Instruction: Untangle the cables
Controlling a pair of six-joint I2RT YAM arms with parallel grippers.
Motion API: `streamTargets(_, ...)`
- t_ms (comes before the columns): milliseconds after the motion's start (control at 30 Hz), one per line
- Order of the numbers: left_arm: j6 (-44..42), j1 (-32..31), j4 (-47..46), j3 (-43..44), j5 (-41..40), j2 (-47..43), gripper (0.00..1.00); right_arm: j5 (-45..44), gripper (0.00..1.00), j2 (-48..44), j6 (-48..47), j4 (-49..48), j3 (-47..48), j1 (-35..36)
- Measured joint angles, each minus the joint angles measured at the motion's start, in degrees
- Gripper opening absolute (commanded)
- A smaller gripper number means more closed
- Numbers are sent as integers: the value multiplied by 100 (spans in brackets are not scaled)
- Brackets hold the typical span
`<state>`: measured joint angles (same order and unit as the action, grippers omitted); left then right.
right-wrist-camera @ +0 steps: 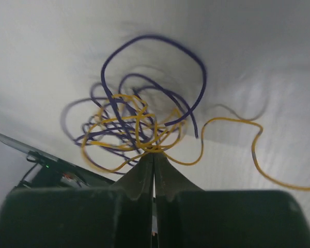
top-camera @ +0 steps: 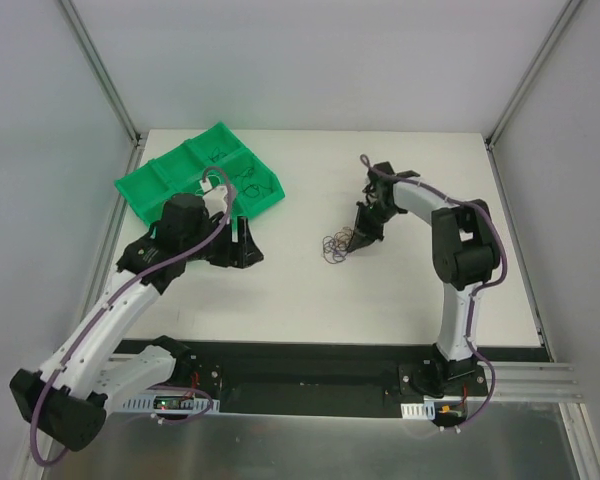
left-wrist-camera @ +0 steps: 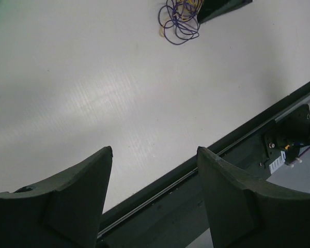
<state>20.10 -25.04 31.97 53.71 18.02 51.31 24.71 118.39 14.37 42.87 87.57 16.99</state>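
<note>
**Three cameras, one shared clump**

The top external camera is looking down from above and behind the arm bases [top-camera: 435, 380], framing the whole table [top-camera: 400, 290]. The left wrist camera is sitting high, looking past the left gripper [left-wrist-camera: 154, 150] across the table toward its near edge. The right wrist camera is pressing in closest, just over the right gripper [right-wrist-camera: 154, 155]. All three are showing the cables [right-wrist-camera: 134, 124].

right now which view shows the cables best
Right wrist: the purple and yellow cables fill the frame, pinched by the right gripper. Top external shows only a tiny clump; left wrist, a small tangle at its top edge.
</note>
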Motion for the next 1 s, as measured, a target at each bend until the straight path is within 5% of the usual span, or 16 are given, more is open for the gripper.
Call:
streamTargets(300, 415, -103, -542, 509, 769, 2328, 65, 107, 1, -2059, -448, -205, -1982, 1204)
streamTargets(467, 623, -669, -857, 1108, 1193, 3578, 68, 363, 41, -3045, -514, -584, -2769, 1082)
streamTargets(600, 656, -1097, -1025, 1589, 1386, 4345, 65, 376, 42, -3051, -525, -658, -3097, 1027)
streamTargets(767, 671, -1405, -1069, 1928, 1440, 4948, 48, 485, 42, -3147, -498, -688, -3311, 750)
streamTargets(1000, 796, -1475, -1049, 2083, 1244, 5469, 52, 715, 43, -3239, -431, -804, -3528, 562)
